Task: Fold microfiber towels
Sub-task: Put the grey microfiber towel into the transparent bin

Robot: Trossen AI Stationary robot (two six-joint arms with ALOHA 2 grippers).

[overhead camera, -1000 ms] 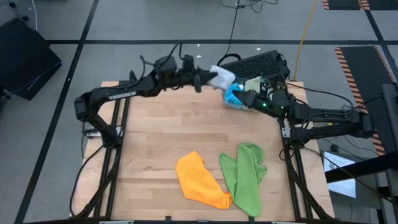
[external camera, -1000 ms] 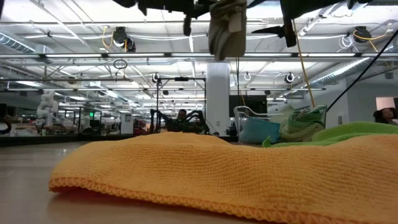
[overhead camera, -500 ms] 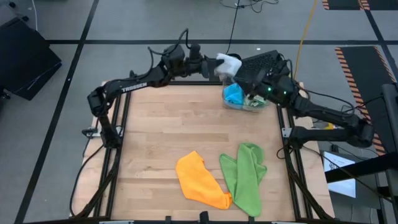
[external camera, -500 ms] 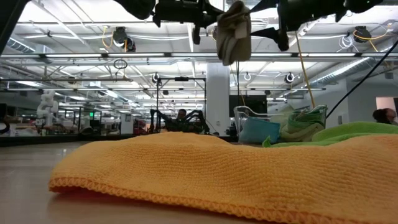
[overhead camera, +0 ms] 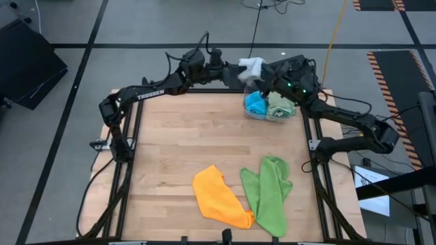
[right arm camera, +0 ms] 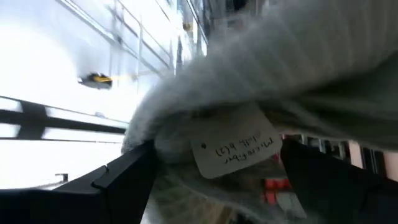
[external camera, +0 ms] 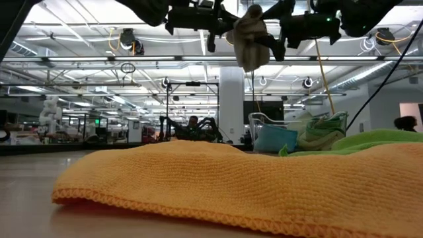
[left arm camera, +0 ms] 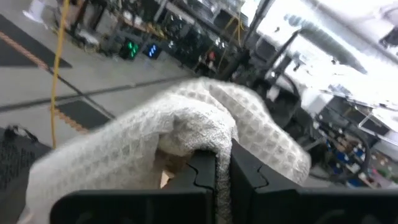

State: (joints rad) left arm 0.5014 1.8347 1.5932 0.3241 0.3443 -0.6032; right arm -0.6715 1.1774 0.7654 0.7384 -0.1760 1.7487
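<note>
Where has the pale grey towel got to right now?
In the high view the grey towel hangs in the air past the table's far edge, pinched by the left gripper, with the right gripper open around it, above the clear bin.

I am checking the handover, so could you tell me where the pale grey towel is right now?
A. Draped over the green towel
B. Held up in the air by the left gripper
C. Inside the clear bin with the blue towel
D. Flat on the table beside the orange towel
B: the left gripper is shut on the grey towel in mid-air, with the open right gripper reaching around it.
</note>
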